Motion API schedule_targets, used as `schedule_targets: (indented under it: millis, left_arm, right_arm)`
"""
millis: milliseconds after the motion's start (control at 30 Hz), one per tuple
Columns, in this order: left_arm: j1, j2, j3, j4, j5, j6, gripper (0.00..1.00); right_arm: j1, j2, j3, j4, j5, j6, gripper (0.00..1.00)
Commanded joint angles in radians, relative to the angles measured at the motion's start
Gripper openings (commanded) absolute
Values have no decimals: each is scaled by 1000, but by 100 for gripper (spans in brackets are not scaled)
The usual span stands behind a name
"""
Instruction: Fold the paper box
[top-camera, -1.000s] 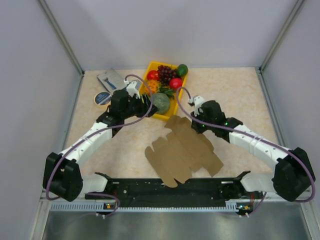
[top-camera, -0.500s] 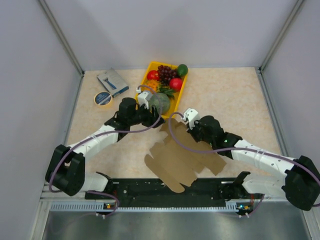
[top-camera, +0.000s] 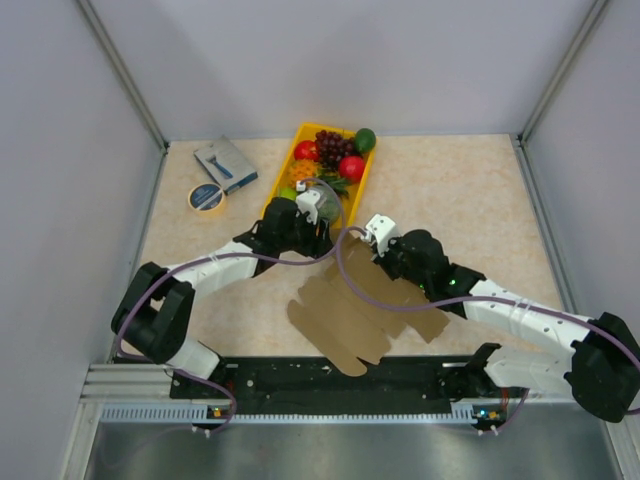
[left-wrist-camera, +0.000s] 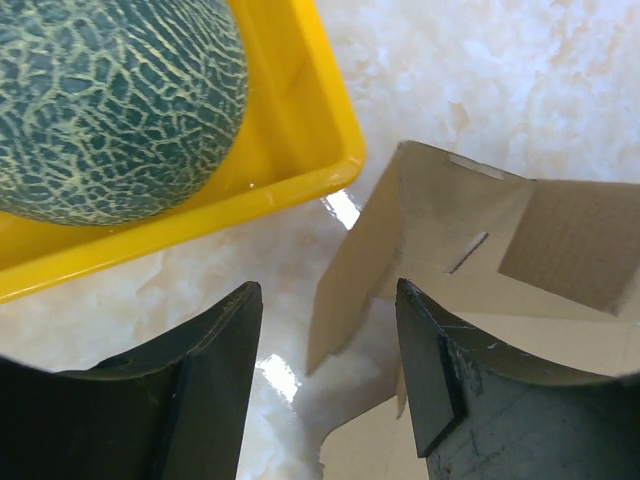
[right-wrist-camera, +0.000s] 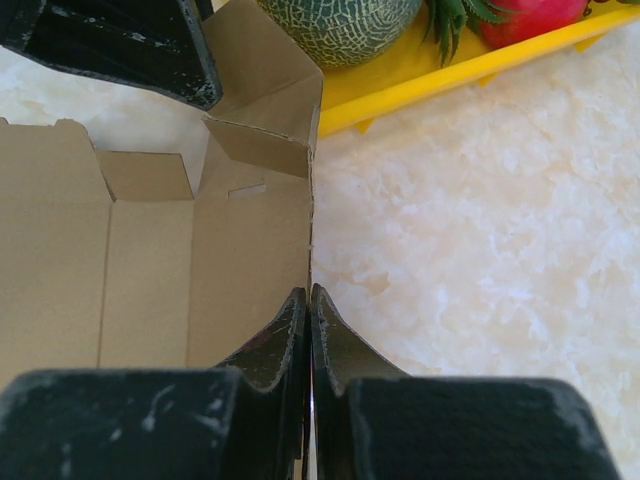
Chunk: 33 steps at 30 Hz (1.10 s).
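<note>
Near the middle of the pale speckled surface (top-camera: 180, 240), the left fingers (left-wrist-camera: 205, 390) stand open on either side of an upright flap (left-wrist-camera: 350, 270) at the far corner of the paper box (top-camera: 340, 335), gripping nothing. The flap rises in the gap between them, closer to the right-hand finger, its free edge running up and away from the wrist. Just beyond it sits the yellow tray (left-wrist-camera: 300, 120) with its netted melon (left-wrist-camera: 110, 100) (the tray's corner is near the flap though not touching, so there is little slack on that side). The rest of the brown sheet lies flat between the arms, in front of their bases, with its far end lifted. Further right, the right fingers (right-wrist-camera: 285, 345) are pressed together on the upright edge of the raised wall (right-wrist-camera: 250, 250), pinching the thin card. Both arms work at that far end, the left one nearer the loose flap, so closing on it and swinging it inward looks like the left's job. Open surface stretches to the right of the box, giving room there.
</note>
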Motion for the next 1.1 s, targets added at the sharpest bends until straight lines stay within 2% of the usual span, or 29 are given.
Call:
schedule_targets:
  millis: [0, 133, 267, 300, 400, 467, 533, 633, 700, 967, 1067]
  left_arm:
    - [-7, -37, 28, 55, -112, 41, 62]
    - [-7, -7, 41, 83, -57, 68, 63]
    - [-7, 44, 65, 99, -15, 65, 44]
    - [-7, 44, 58, 122, -21, 68, 35]
    - [-10, 18, 26, 153, -52, 79, 25]
    - [-16, -40, -36, 227, -75, 70, 22]
    - [-22, -83, -82, 291, -110, 62, 14]
    - [-28, -142, -161, 365, -110, 32, 3]
    - [-30, -160, -202, 388, -99, 13, 2]
    - [-47, -180, -358, 534, -47, -87, 0]
    - [-55, -180, -418, 610, -59, -105, 0]
  right_arm:
    - [8, -10, 13, 38, -27, -19, 0]
    - [7, -4, 16, 32, -28, -14, 0]
    - [7, 11, 24, 30, -5, -3, 0]
    - [7, 13, 27, 30, 7, 0, 0]
    - [8, 28, 41, 20, 27, -3, 0]
    - [16, 39, 51, 10, 64, -3, 0]
    - [25, 43, 56, 3, 98, -5, 0]
    - [65, 63, 61, -8, 212, -11, 0]
    - [106, 77, 62, 1, 315, -6, 0]
    - [256, 128, 65, 56, 547, 20, 0]
    - [295, 174, 71, 69, 570, -3, 0]
